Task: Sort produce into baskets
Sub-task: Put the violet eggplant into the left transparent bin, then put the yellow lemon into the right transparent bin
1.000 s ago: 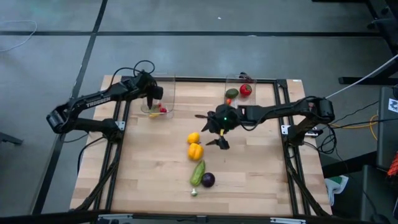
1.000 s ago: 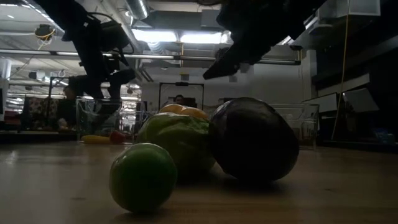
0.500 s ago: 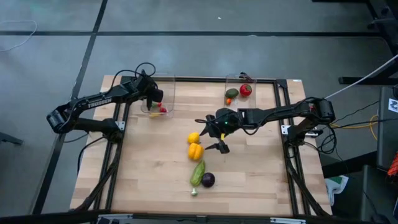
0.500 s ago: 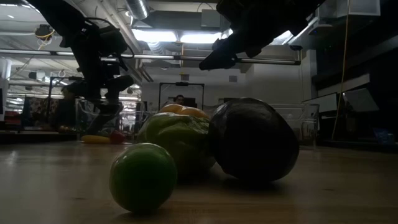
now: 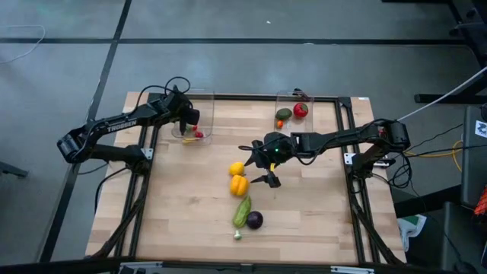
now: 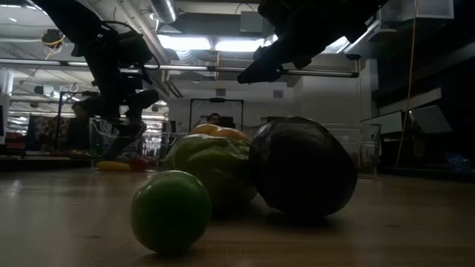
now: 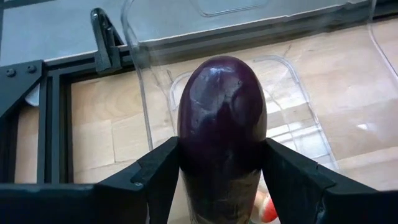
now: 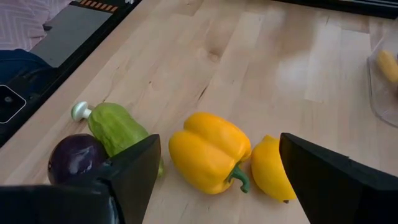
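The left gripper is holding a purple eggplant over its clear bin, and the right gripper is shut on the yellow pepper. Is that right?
Not quite. The left gripper does hold the eggplant over the clear bin, but the right wrist view shows the right gripper open above the yellow pepper, which lies on the table.

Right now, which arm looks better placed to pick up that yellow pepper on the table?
The right. Its open gripper hovers beside the yellow pepper, while the left gripper is off at its bin, holding a purple eggplant.
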